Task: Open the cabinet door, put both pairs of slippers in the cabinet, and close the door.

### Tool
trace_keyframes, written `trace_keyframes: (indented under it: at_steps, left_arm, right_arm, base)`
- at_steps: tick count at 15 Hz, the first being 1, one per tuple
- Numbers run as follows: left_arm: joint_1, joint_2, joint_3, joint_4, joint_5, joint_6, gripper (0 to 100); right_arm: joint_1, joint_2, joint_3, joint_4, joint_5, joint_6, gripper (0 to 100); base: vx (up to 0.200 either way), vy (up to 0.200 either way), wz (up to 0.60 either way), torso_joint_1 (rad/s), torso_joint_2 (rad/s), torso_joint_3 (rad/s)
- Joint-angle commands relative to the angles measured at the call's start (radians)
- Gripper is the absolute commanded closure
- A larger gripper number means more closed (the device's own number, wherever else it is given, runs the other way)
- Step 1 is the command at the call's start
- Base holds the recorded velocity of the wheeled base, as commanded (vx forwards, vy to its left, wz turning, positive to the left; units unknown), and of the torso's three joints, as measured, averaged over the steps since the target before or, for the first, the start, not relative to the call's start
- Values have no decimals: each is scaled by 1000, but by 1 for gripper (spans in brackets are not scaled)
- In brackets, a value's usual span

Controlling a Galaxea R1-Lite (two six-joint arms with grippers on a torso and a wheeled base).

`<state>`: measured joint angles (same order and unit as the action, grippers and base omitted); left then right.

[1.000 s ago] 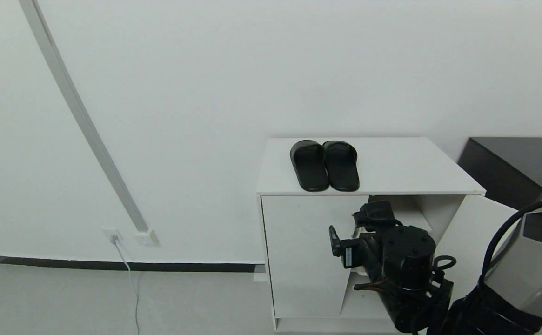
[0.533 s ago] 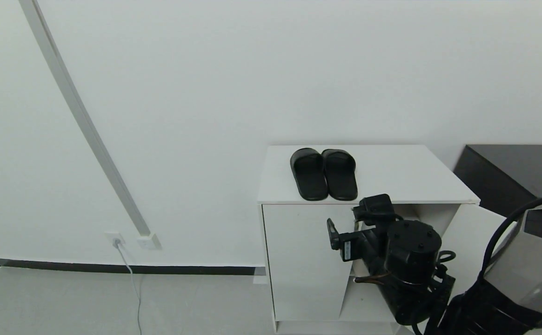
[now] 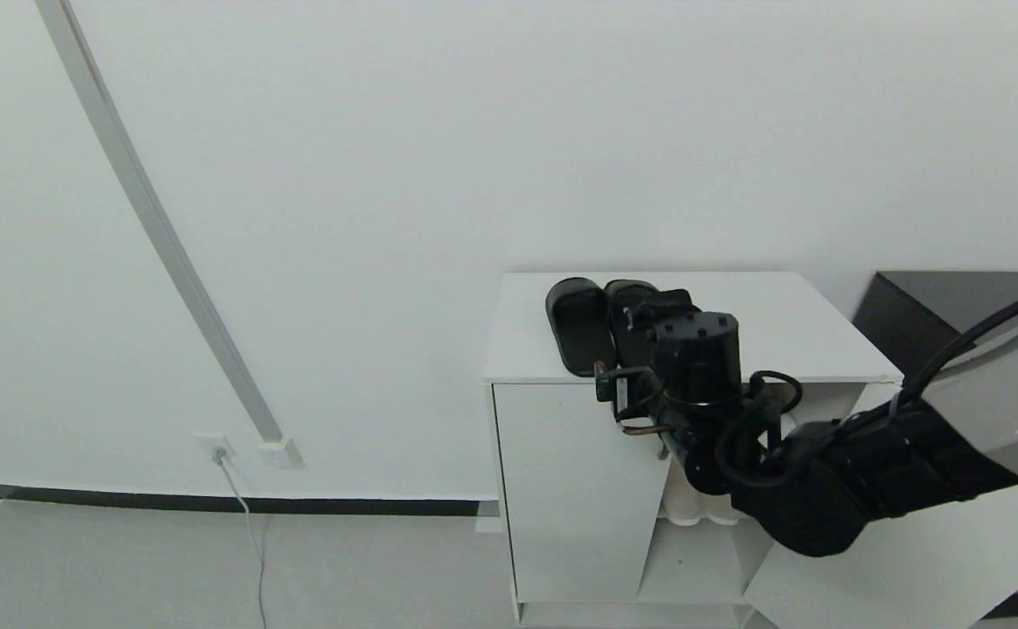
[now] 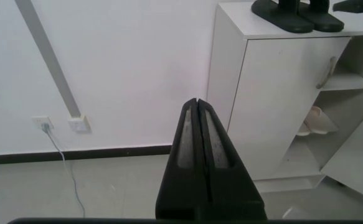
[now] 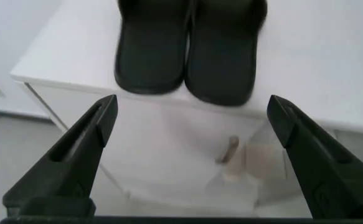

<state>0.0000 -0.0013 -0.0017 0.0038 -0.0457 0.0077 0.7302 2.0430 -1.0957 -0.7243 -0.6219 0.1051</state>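
Note:
A pair of black slippers (image 3: 580,325) lies side by side on top of the white cabinet (image 3: 762,323). My right gripper (image 5: 192,104) is open, level with the cabinet's front edge and just short of the black slippers' (image 5: 187,53) heels, one finger on each side. The cabinet's left door (image 3: 578,489) is shut; its right door (image 3: 893,559) hangs wide open. A pale pair of slippers (image 4: 318,121) rests on a shelf inside. My left gripper (image 4: 198,124) is shut on nothing, low and off to the cabinet's left.
A dark table (image 3: 963,306) stands right of the cabinet. A grey conduit (image 3: 150,218) runs down the wall to a socket (image 3: 216,445) with a cable on the floor. The floor left of the cabinet is open.
My right arm has risen from in front of the open compartment to the cabinet top, nearing the black slippers. The head camera tilted slightly.

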Motion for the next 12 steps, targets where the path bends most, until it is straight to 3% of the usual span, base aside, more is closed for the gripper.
trace_keyframes:
  at_steps: [1, 4, 9, 12]
  left_arm:
    - [0, 1, 0, 1, 0, 0, 100]
    - [0, 1, 0, 1, 0, 2, 100]
    - [0, 1, 0, -1, 1, 0, 100]
    - [0, 1, 0, -1, 1, -2, 100]
  right_arm:
    - [11, -55, -177, 233, -27, 125, 0]
    - [12, -49, -185, 276, -48, 151, 0]
    - [31, -41, -81, 215, -48, 157, 0]
    - [37, 2, -10, 85, -39, 136, 0]
  base:
    - [200, 0, 0, 7, 7, -2]
    - [200, 0, 0, -6, 1, 2]
    - [200, 0, 0, 5, 2, -2]
    - [0, 0, 0, 0, 0, 0]
